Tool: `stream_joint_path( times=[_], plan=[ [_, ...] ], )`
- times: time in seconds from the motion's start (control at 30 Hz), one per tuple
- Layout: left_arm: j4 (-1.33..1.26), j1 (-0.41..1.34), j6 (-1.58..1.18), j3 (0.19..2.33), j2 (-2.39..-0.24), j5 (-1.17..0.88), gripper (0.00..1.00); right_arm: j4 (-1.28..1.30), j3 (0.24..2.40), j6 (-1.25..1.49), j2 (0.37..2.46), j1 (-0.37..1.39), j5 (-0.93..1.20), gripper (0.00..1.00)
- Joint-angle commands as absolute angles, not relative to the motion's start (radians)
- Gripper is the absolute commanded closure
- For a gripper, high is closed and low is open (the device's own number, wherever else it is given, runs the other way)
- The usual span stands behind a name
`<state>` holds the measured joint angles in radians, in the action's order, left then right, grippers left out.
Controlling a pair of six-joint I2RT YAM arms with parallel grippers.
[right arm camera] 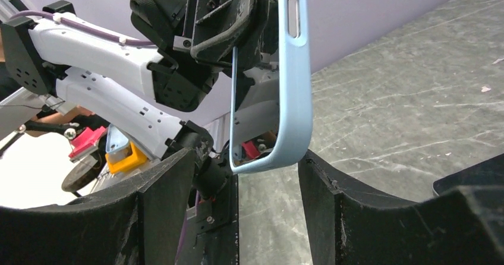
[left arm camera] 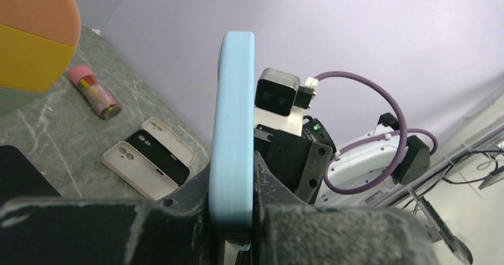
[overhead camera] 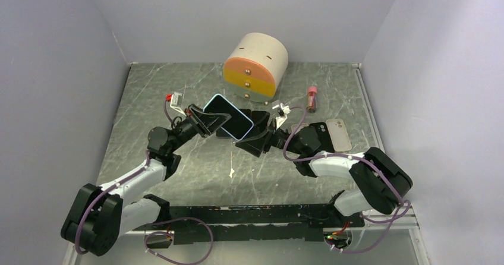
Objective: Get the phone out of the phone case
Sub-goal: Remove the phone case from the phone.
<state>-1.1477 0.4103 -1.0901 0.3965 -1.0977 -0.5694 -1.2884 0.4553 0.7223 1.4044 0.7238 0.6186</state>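
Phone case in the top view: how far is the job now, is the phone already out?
Done: the left gripper holds the phone case in the air, jaws shut on its edge. In hand: the right gripper is at the case's lower corner, jaws open, with a gap on one side only. Left: the phone seems not yet out, its dark face fills the blue rim, so it must be pushed free.
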Motion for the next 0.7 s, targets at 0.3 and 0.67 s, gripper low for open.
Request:
stream_joint_path(
  times=[0.3,0.67],
  plan=[
    [-1.318,0.414,-1.250,0.405,-1.156,-0.528,0.97,-1.370,0.475,0.647,1.387,0.734,0.614,0.39],
    [-1.291,0.414,-1.297,0.415,-1.156,-0.547,0.97,-1.432,0.464,0.586,1.390,0.733,0.597,0.50]
  ],
)
